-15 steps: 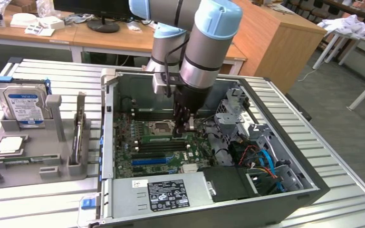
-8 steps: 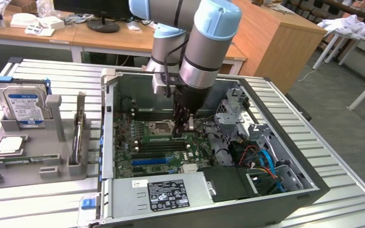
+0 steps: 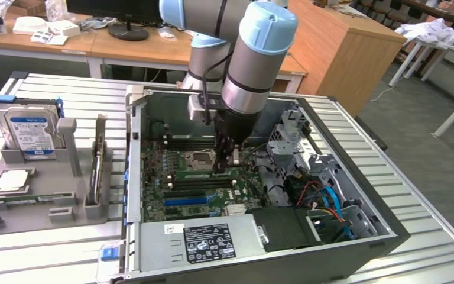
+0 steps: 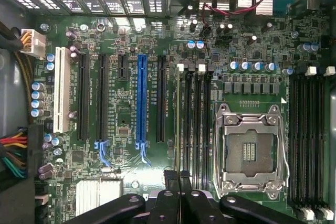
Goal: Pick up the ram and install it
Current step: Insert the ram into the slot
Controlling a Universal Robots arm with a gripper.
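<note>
The ram (image 3: 199, 174) is a thin green stick standing on edge in one of the black memory slots (image 4: 197, 124) beside the CPU socket (image 4: 251, 148), inside the open computer case. Seen edge-on in the wrist view, the ram (image 4: 177, 119) is a pale thin line running along the slot. My gripper (image 3: 233, 166) reaches down into the case, and its black fingers are shut together. In the wrist view the gripper (image 4: 178, 177) sits right at one end of the stick. I cannot tell whether the tips touch it.
The case walls (image 3: 135, 177) and drive cage (image 3: 294, 139) ring the motherboard. A power supply (image 3: 203, 239) fills the near end, with cables (image 3: 330, 204) beside it. On the exterior view's left a grey holder (image 3: 45, 189) carries a blue-labelled hard drive (image 3: 31, 133).
</note>
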